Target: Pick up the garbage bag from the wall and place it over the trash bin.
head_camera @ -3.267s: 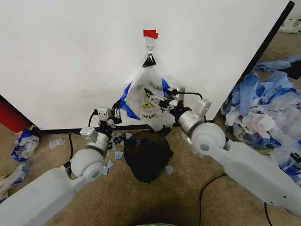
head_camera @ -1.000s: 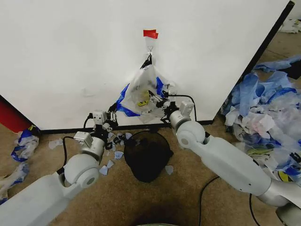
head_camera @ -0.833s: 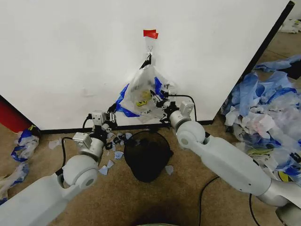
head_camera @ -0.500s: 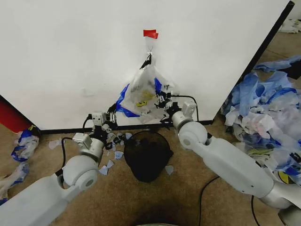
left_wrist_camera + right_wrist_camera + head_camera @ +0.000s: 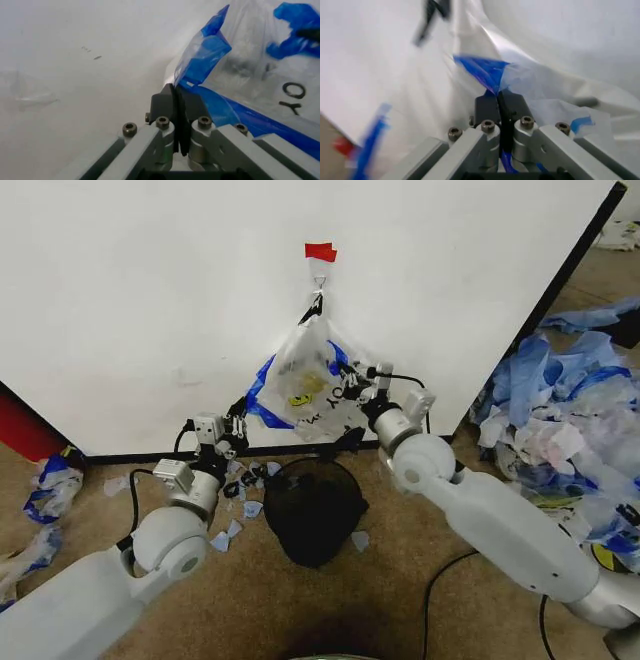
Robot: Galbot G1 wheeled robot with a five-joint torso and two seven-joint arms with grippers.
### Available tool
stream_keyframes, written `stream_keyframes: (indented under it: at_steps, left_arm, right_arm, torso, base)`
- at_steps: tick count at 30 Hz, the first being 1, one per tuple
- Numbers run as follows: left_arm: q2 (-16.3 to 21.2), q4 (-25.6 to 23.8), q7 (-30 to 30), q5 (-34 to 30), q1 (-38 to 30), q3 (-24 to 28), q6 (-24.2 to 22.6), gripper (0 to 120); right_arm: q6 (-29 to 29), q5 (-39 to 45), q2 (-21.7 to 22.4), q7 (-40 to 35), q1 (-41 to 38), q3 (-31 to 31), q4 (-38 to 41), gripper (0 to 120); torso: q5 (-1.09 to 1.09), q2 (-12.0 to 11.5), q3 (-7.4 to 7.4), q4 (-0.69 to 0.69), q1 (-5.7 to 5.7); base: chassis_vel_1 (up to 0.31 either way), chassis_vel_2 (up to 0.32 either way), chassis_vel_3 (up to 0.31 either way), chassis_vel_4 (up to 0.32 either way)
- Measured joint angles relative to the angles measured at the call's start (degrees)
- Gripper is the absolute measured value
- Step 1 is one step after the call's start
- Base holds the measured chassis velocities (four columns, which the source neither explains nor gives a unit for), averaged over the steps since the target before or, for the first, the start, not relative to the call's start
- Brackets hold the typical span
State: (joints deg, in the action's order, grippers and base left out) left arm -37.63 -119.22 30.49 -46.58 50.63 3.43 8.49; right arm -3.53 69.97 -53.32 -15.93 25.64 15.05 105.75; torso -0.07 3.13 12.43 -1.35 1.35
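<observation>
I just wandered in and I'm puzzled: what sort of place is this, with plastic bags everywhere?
Probably a robot test area, not a home. A plain white wall panel stands on brown carpet, a garbage bag hangs from a hook under red tape, and heaps of plastic scraps suggest many repeated trials.

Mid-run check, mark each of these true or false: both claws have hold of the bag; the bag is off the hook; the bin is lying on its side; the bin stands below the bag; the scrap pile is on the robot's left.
1. Both claws are shut on the garbage bag: true. The left claw and the right claw each pinch blue trim.
2. The bag is off the hook: false. Its top still hangs there, under the red tape.
3. The trash bin lies on its side: false. It stands upright.
4. The bin stands below the bag: true.
5. The big scrap pile is on the robot's left: false. It is on the right.
</observation>
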Motion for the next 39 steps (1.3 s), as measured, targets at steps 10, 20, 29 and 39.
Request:
stream_keyframes:
  at_steps: [10,20,29,39]
  left_arm:
    - [0.3,-0.7,0.1,0.0,1.3,-1.8,0.0,1]
    - [2.0,-4.9,0.1,0.9,8.4,-6.9,0.0,2]
    - [2.2,-6.8,0.2,2.0,11.6,-8.4,0.1,2]
    - [2.7,-7.6,0.5,2.3,12.1,-8.7,0.1,2]
  right_arm:
    - [-1.7,7.8,5.3,1.4,4.7,-3.9,6.3,0]
    - [-2.7,8.0,8.6,4.5,12.0,-7.6,11.1,0]
    - [-3.6,11.2,11.4,8.3,16.5,-13.7,14.1,0]
    - [-4.0,13.8,14.6,10.7,24.0,-21.1,17.6,0]
  torso:
    - [0.0,0.0,0.0,-0.02,0.0]
    - [0.01,0.0,-0.01,0.0,0.0]
    - [0.0,0.0,-0.01,0.0,0.0]
    - [-0.01,0.0,-0.01,-0.01,0.0]
  base:
    - [0.0,0.0,0.0,0.0]
    - [0.0,0.0,0.0,0.0]
    - [0.0,0.0,0.0,0.0]
    - [0.0,0.0,0.0,0.0]
